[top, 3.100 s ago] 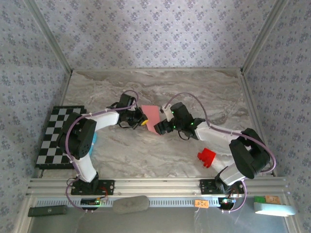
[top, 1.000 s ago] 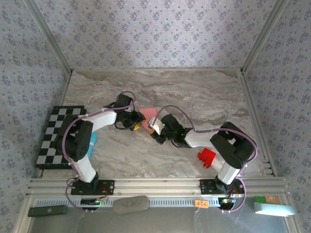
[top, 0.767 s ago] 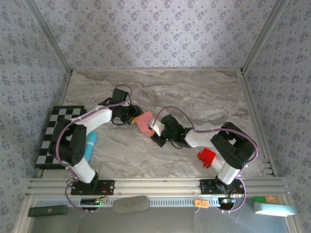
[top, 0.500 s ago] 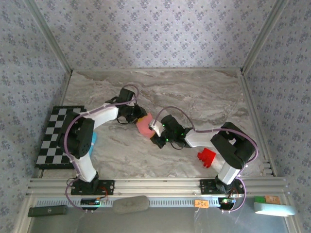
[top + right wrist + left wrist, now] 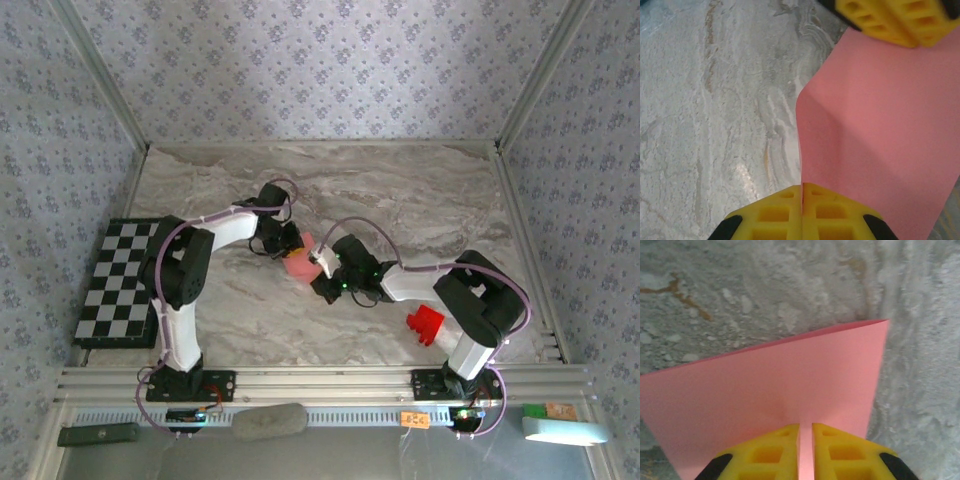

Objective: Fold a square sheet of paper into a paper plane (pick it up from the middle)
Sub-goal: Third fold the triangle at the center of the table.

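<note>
Top external, one paper sheet, left end effector, right end effector, only the right one pinching it

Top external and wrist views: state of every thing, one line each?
square sheet of paper: pinched by the right hand, bent, not flat.
left hand: slightly open over the sheet.
right hand: shut on the sheet.
red block: resting on the table, untouched.
chequered board: flat at the table's left edge.

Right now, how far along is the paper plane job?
Done: the pink sheet is gripped. In hand: the right tool pinches an edge, the left tool is slightly open over the sheet, and the sheet bends between them. Left: it shows no pointed plane shape yet, so the main folds are still to make.
</note>
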